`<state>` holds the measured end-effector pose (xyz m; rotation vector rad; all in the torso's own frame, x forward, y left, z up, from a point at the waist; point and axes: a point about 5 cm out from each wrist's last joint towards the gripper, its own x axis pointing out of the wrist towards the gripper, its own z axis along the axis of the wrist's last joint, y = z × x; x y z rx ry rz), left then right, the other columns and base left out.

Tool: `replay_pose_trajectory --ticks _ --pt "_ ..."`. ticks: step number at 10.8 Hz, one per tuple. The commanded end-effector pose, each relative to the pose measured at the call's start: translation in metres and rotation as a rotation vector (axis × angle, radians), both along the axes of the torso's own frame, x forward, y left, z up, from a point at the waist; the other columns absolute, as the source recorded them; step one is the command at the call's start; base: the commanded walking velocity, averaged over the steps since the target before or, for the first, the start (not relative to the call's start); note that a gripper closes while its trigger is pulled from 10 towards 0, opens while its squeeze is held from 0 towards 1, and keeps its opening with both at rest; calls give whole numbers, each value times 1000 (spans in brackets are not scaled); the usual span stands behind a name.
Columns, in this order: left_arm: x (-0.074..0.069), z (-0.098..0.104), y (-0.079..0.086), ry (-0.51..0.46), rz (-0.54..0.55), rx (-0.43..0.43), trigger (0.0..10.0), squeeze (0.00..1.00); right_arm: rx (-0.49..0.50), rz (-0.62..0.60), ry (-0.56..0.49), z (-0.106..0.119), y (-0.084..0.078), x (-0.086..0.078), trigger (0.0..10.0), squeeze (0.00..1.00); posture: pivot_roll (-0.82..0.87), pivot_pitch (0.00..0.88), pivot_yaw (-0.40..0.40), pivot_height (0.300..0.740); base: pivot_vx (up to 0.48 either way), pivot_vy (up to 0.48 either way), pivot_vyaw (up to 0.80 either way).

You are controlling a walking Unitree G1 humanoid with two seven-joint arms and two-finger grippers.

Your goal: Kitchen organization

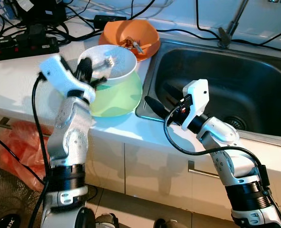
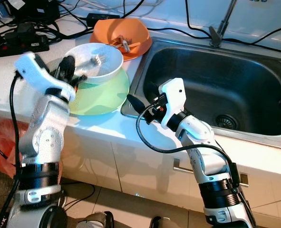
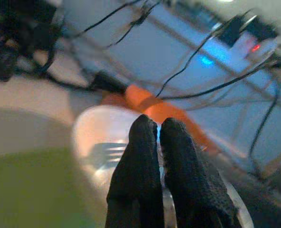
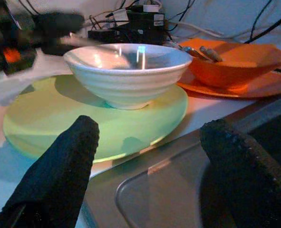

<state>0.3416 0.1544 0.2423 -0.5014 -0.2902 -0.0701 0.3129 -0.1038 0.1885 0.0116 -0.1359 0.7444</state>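
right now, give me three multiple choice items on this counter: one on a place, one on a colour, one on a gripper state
1. Where does the white bowl stand?
A. in the sink
B. on the green plate
C. on the floor

2. What colour is the bowl behind it?
A. orange
B. blue
C. black

3. How are the right gripper's fingers?
A. shut on a fork
B. shut on the plate
C. open, holding nothing

Answers:
1. B, the right wrist view shows its foot on the green plate, beside the sink.
2. A, it is orange in both eye views.
3. C, the two fingers stand wide apart with nothing between them; the left gripper is shut on a fork over the white bowl.
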Motion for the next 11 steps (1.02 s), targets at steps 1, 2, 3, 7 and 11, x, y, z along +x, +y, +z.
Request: replay_pose_trajectory --ticks 1,2,3,7,11 --pt "-2 13 -8 -47 -46 1 0 0 7 -40 15 -3 -7 1 10000 0 93 111 -29 740 0 0 0" --pt "-3 24 -17 -94 -153 -109 0 0 69 -82 39 -2 -12 6 10000 0 96 111 -28 740 0 0 0" --pt "-4 26 -29 -96 -317 -277 0 0 156 -114 73 2 -14 10 10000 0 96 109 -27 740 0 0 0" --pt "-13 13 -55 -40 -609 -477 0 0 474 -216 137 20 -23 22 10000 0 89 111 -24 740 0 0 0" --pt "-23 1 -72 21 -821 -532 0 0 578 -193 178 27 -19 23 10000 0 88 114 -27 740 0 0 0"
